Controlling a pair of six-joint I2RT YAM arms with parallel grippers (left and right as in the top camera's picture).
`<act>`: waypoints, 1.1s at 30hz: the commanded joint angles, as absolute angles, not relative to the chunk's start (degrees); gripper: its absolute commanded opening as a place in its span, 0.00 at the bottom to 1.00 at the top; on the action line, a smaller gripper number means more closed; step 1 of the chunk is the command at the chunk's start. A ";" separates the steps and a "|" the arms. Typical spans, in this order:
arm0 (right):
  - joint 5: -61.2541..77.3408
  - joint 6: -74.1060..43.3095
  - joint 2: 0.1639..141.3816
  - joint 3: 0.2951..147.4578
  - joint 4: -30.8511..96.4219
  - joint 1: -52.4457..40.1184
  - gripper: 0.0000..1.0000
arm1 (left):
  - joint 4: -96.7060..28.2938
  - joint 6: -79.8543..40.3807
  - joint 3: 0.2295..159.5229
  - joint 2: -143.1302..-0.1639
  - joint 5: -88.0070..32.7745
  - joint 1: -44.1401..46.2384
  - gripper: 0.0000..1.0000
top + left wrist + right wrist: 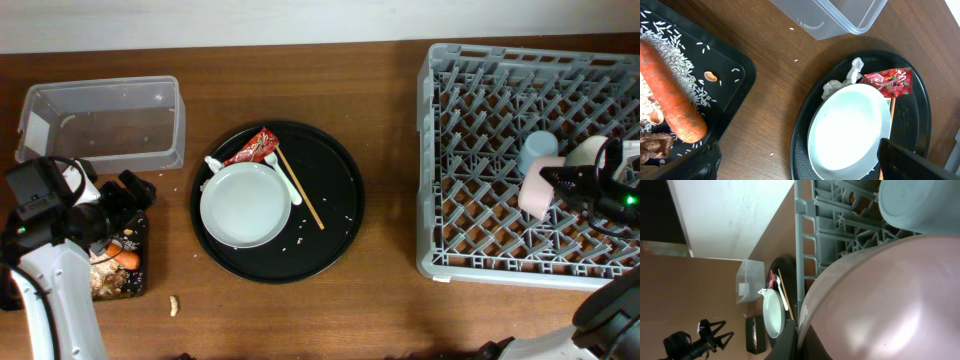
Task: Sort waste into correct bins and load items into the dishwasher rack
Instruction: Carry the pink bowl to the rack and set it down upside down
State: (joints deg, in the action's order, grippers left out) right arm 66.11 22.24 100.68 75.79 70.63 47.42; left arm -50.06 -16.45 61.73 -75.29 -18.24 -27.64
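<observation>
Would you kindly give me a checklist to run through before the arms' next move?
1. Left gripper open and empty: ok.
2. Right gripper shut on white-pink bowl inside grey pegged dishwasher rack: ok.
3. Bowl seated between pegs: cannot tell.
4. Orange carrot in shallow black rectangular tray: ok.
5. Red shiny wrapper and crumpled white tissue binned: not ok, both on big round black tray.
6. Round white plate loaded: not ok.

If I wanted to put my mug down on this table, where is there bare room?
The widest bare wood lies between the round black tray and the rack; another strip runs along the near edge of the table. Crowded: the plate side of that tray, and the rack's right side around the pink bowl and right gripper.
</observation>
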 commanded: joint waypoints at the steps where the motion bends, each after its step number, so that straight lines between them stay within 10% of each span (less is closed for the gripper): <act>1: 69.06 22.17 101.65 75.16 72.05 47.27 0.04 | -49.98 -15.55 62.70 -75.31 -18.65 -27.92 0.99; 22: 41.36 3.95 100.57 84.29 80.66 47.68 0.17 | -49.98 -15.55 62.70 -75.31 -18.65 -27.92 0.99; 27: 36.29 2.24 100.53 90.83 85.89 47.66 0.36 | -49.98 -15.55 62.70 -75.31 -18.65 -27.92 0.99; 30: 34.85 2.26 100.53 92.40 88.90 47.66 0.68 | -49.95 -15.55 62.70 -75.31 -18.65 -27.92 1.00; 33: 34.87 2.26 100.53 93.36 90.63 47.66 0.69 | -49.98 -15.55 62.70 -75.31 -18.65 -27.92 0.99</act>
